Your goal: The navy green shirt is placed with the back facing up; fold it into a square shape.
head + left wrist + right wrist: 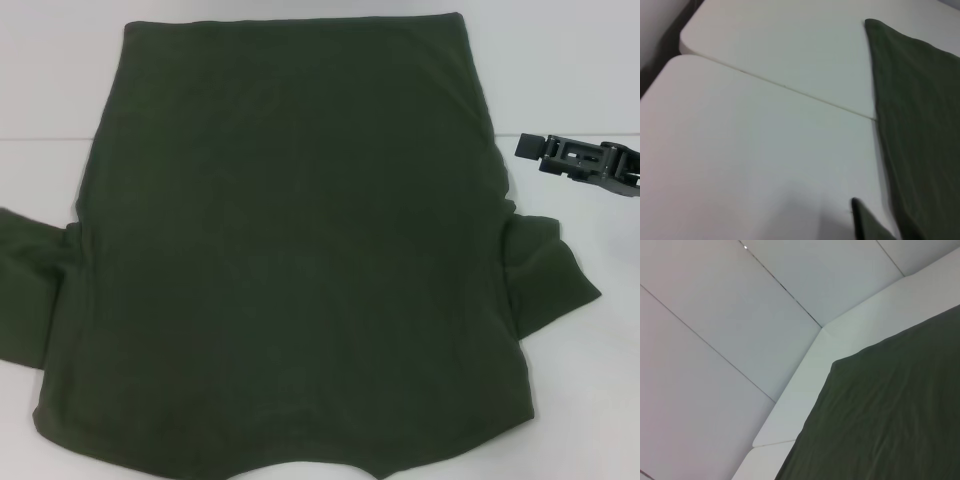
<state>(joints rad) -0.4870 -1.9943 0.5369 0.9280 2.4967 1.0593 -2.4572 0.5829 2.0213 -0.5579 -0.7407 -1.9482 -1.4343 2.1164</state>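
The right tool [530,146], its opening impossible to tell, hovers over bare table [580,70] just beside the navy green shirt [290,260]'s right edge.

The head camera looks down from above at the navy green shirt [300,250], close enough that the shirt fills most of the picture. The left wrist camera sits low beside the shirt's [920,125] edge, looking across the white table [750,150]. The right wrist camera looks past a shirt [890,415] corner toward the wall [715,340]. All three show the shirt.
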